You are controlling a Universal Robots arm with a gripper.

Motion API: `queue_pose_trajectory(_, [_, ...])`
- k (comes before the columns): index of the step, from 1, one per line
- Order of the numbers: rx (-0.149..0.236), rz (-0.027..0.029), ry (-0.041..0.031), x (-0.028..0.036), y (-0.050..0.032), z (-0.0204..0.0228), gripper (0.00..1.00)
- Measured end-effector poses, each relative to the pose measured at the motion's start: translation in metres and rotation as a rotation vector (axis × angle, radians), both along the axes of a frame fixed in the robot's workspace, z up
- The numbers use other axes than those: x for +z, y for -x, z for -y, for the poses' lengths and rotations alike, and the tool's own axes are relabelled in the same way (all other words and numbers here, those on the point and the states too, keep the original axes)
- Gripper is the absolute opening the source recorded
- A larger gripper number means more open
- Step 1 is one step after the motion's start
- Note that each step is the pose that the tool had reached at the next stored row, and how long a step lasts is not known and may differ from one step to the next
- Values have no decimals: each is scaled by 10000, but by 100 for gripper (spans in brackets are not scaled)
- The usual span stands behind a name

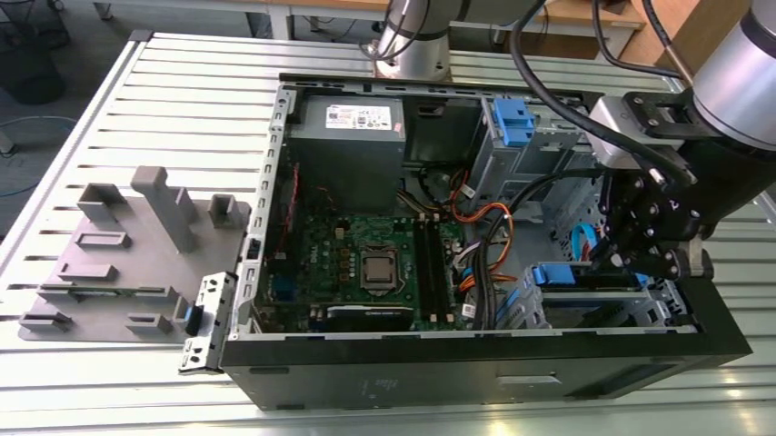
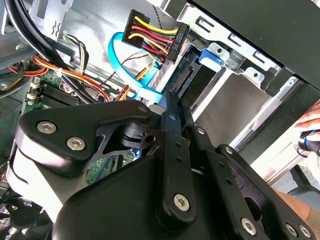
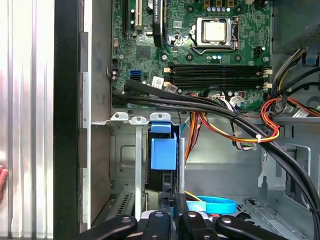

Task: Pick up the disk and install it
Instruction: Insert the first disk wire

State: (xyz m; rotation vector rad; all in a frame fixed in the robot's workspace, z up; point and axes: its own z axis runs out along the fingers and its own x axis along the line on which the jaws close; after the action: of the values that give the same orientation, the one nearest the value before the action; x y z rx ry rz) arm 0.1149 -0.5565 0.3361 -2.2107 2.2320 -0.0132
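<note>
The disk sits in the drive cage at the front corner of the open computer case, on the exterior view's right, its blue carrier tab showing. In the first wrist view the disk stands edge-on between the cage rails. My gripper hangs inside the case just behind it. In both wrist views its black fingers lie pressed together, with the gripper at the disk's rear edge. Whether the tips touch the disk, I cannot tell.
A second blue carrier sits in the upper bay, beside the grey power supply. A power connector on coloured wires and a blue data cable hang close to the fingers. A grey fixture lies outside the case. A hand shows nearby.
</note>
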Motion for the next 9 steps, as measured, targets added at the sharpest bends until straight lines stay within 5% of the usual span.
queue_pose_trajectory(9, [1,7,1,-16,0,0,16])
